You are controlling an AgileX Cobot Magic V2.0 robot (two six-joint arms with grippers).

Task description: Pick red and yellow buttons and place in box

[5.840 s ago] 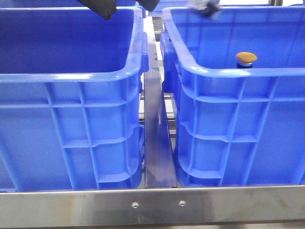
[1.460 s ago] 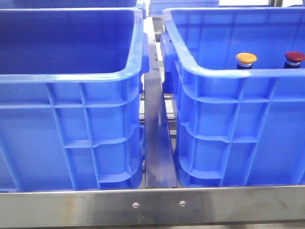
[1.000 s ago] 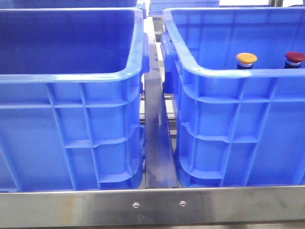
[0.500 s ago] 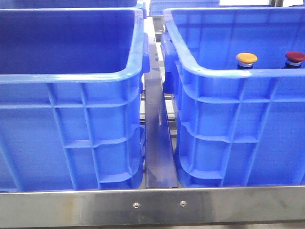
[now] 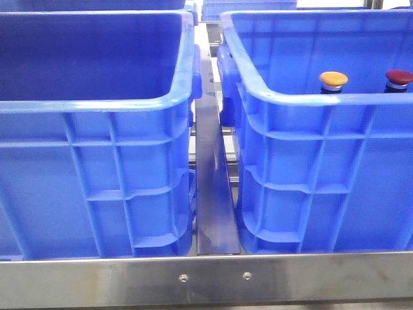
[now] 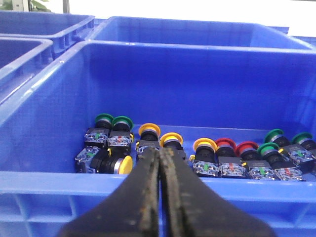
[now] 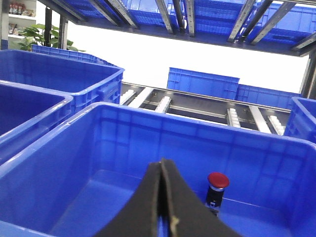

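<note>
We see both buttons upright in the right-hand crate (image 5: 310, 97): yellow button (image 5: 333, 79) left of red button (image 5: 399, 77) at frame right; right gripper (image 7: 163, 197) and left gripper (image 6: 160, 182) both closed, empty.

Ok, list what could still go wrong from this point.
The yellow button and red button stand upright on narrow bases in the right crate; a bump to the crate could tip them. The left gripper is shut in front of a supply crate where buttons lie packed together, so another pick might snag a neighbour. The right gripper hangs shut near the red button and could clip it.
</note>
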